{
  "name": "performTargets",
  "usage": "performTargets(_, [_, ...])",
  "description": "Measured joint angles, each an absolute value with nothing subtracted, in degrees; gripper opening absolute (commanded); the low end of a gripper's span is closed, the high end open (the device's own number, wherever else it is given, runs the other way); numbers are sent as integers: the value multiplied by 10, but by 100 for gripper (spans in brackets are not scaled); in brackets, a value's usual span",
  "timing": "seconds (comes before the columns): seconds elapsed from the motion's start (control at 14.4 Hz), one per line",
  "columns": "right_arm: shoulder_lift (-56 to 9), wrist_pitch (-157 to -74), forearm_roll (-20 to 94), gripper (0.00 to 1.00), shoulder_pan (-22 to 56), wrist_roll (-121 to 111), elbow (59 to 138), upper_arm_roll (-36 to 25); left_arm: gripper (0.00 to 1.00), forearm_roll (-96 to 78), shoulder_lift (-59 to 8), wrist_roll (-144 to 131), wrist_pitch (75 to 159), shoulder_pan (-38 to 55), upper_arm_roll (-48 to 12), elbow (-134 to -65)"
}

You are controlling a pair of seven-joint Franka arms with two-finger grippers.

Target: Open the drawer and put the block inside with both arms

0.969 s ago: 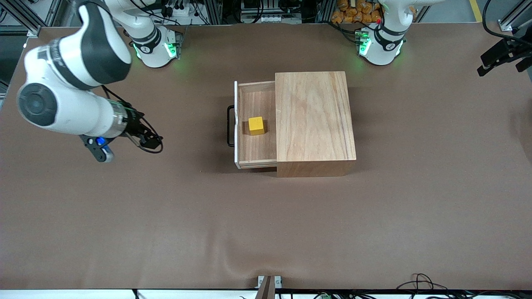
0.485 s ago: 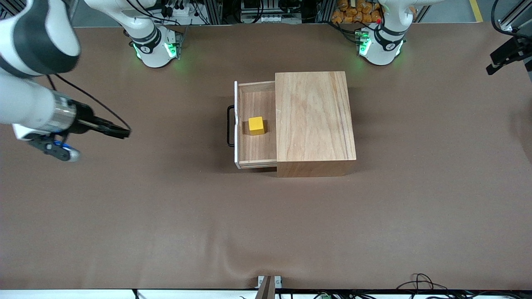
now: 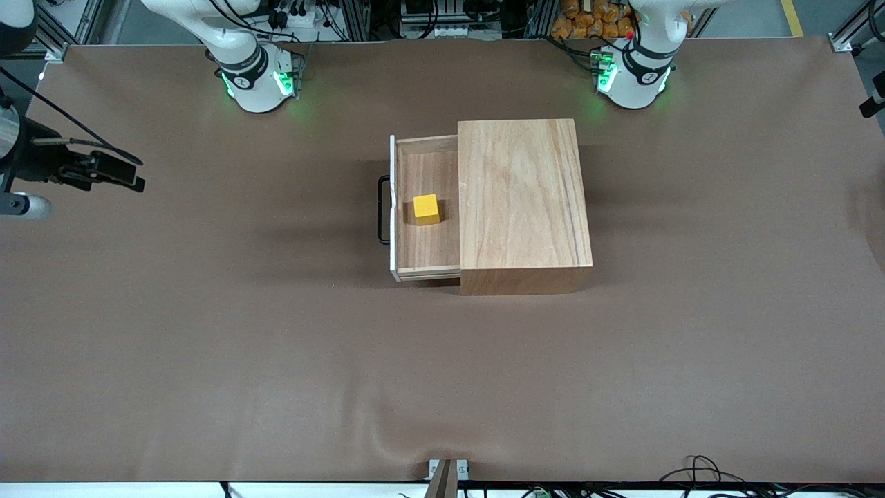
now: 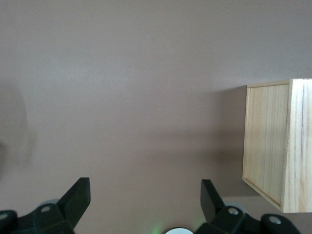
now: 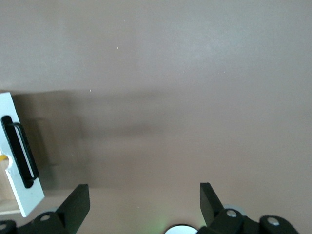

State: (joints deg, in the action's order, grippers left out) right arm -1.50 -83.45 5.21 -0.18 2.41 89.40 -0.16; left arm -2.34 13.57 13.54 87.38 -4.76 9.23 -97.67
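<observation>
The drawer (image 3: 423, 238) stands pulled out of the wooden box (image 3: 522, 200) toward the right arm's end of the table. Its black handle (image 3: 382, 209) is free. The yellow block (image 3: 426, 209) sits inside the drawer. My right gripper (image 3: 131, 178) is open and empty, up over the table's edge at the right arm's end, well apart from the handle. In the right wrist view (image 5: 144, 195) it faces the pale drawer front (image 5: 22, 187) and handle (image 5: 19, 153). My left gripper (image 3: 872, 105) is open and empty at the left arm's end; the left wrist view (image 4: 145, 192) shows the box (image 4: 273, 141).
The two arm bases (image 3: 256, 76) (image 3: 632, 72) stand at the back of the brown table (image 3: 276, 360). Cables lie along the front edge (image 3: 698, 474).
Both arms have drawn outward, away from the box. The right gripper moved toward the right arm's end of the table; the left gripper slid almost out of the front view. Drawer and block stayed put.
</observation>
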Motion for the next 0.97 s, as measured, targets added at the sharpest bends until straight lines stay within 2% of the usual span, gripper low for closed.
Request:
performTargets(0.76, [0,-804,45,100,-37,-26,877,24,100,-23,132,124,866,-44,47,-977])
performTargets(0.97, [0,-804,43,100,-37,-22,877,25,100,-23,132,88,851,-44,19,-977])
